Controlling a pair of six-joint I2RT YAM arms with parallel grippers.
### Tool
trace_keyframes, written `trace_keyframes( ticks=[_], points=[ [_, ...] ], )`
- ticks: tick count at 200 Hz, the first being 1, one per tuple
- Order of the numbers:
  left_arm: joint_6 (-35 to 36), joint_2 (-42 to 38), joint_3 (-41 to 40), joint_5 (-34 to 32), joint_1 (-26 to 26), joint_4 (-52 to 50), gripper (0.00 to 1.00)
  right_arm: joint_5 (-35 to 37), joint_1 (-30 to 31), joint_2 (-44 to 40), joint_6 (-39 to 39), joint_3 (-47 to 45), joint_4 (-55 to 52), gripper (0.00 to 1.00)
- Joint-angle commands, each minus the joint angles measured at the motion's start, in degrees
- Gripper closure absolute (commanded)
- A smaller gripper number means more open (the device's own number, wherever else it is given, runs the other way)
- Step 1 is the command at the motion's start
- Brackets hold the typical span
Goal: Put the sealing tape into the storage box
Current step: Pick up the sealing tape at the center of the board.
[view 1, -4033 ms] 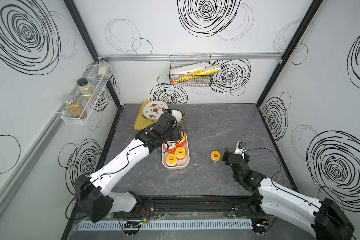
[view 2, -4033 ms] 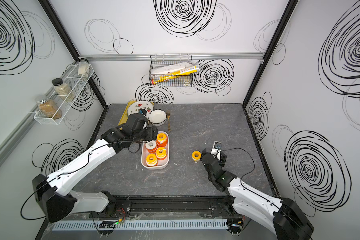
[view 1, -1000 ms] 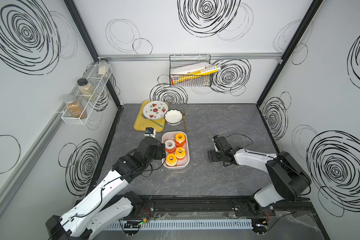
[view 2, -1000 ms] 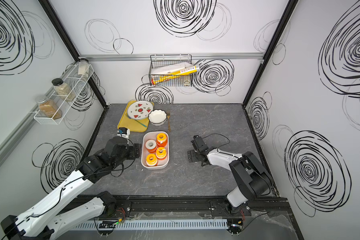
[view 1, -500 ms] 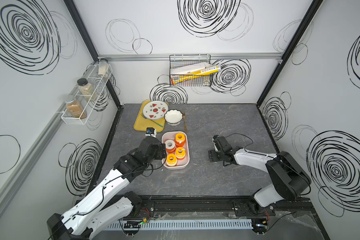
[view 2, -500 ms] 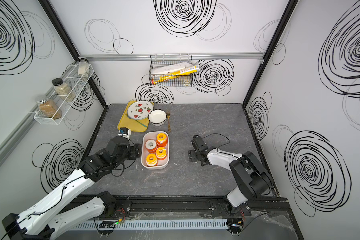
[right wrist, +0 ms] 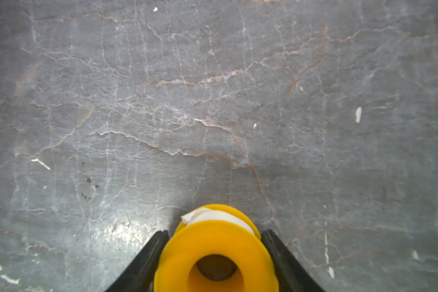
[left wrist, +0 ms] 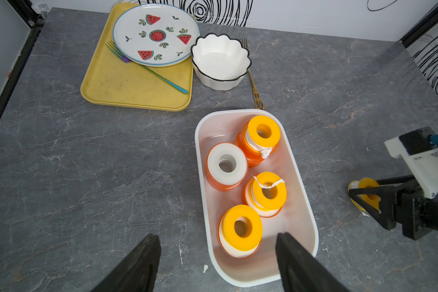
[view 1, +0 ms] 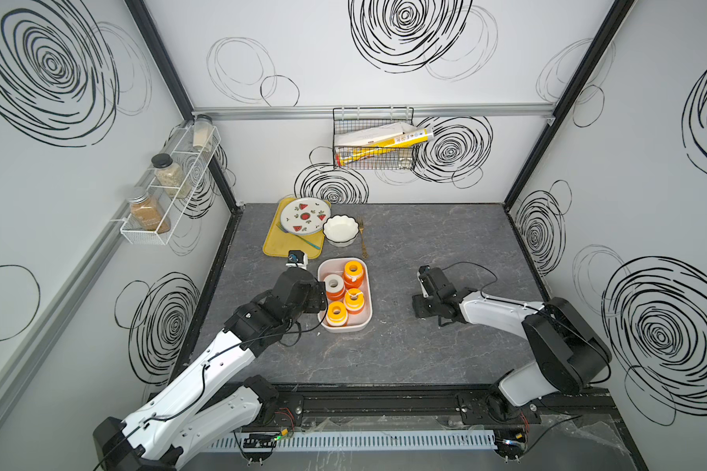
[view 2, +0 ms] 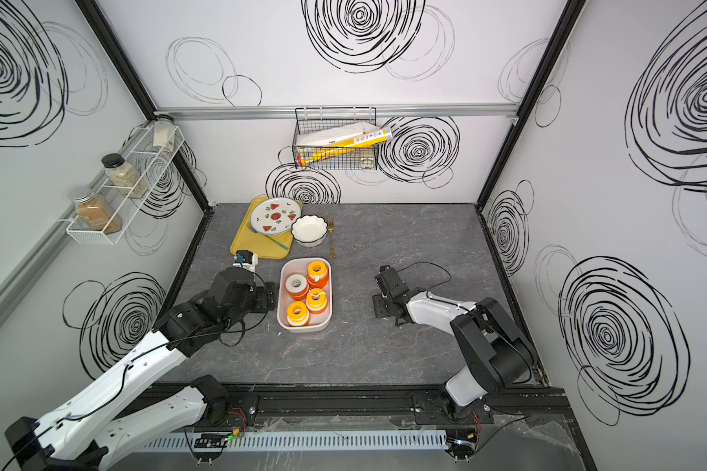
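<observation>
- The storage box (view 1: pixel 369 301) sits left of the surface's (view 1: pixel 392 346) middle, long sides running toward the far edge. Four spools of sealing tape (view 1: pixel 335 313) stand inside, leaving bare floor at its near-right corner.
- Open stone lies between the box and the right gripper (view 1: pixel 420 306), and on to the right and near edges. The far-left corner is crowded — yellow tray (view 1: pixel 278 244), bowl (view 1: pixel 341 230), and a gold fork (view 1: pixel 362 240) just past the box's far end.
- The left gripper (left wrist: pixel 217 235) hangs wide and empty just beside the box's left wall.
- The loose spool (right wrist: pixel 216 249) stands on the surface, outside the box. In both top views the right gripper hides it, but the right wrist view shows the jaws narrowed against its flanges on both sides.
- Four seconds earlier that spool stood uncovered, and the left gripper was over the box's far end.
</observation>
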Motion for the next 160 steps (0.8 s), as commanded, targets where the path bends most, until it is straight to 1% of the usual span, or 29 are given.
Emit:
trace_keyframes(
  ticks=[1, 29, 100, 131, 160],
  points=[
    [-0.1, 0.1, -0.3, 0.3, 0.3, 2.0, 0.21, -1.2, -0.2, -2.3, 0.2, 1.4, -2.4, 0.42],
    [-0.1, 0.0, -0.3, 0.2, 0.3, 2.0, 0.21, -2.2, -0.2, -3.7, 0.2, 1.8, -3.2, 0.43],
    [-0.5, -1.1, -0.1, -1.1, 0.3, 1.8, 0.21, -8.1, 0.3, -6.5, 0.4, 5.1, -5.7, 0.46],
    [-0.8, -1.7, -0.1, -2.0, 0.3, 1.6, 0.21, -9.0, 2.5, -6.9, 0.8, 9.4, -7.7, 0.46],
    [-1.1, -2.2, 0.0, -2.8, 0.4, 1.4, 0.21, -8.1, 6.3, -5.1, 1.3, 15.5, -9.7, 0.46]
  ],
)
